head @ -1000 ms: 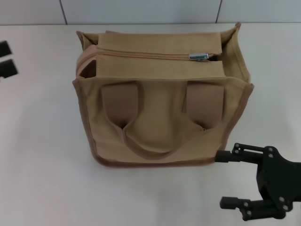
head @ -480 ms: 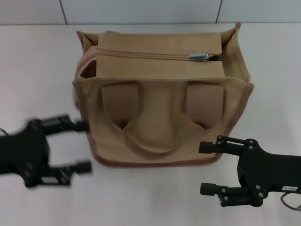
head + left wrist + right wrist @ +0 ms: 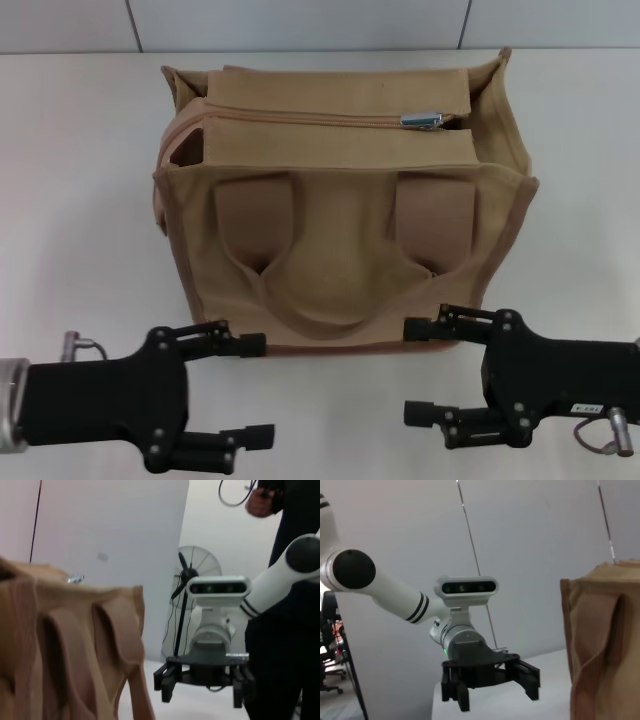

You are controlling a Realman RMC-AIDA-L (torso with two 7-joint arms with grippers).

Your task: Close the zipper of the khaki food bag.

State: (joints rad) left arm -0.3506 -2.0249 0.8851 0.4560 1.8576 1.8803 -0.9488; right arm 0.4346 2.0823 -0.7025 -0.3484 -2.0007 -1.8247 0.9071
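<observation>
Right now the table carries the khaki food bag, standing upright just beyond both of your grippers, its front panel facing them. Your left gripper sits low at the bag's near left corner, fingers spread and holding nothing; the upper fingertip looks close to or touching the bottom trim. Your right gripper mirrors it at the near right corner, also spread and empty. Up and away from both runs the zipper, with its silver slider parked near the end that lies on your right gripper's side. I judge you should brace the bag with the left gripper, lift the right over the handles, and pinch the small pull tab squarely before drawing it along.
</observation>
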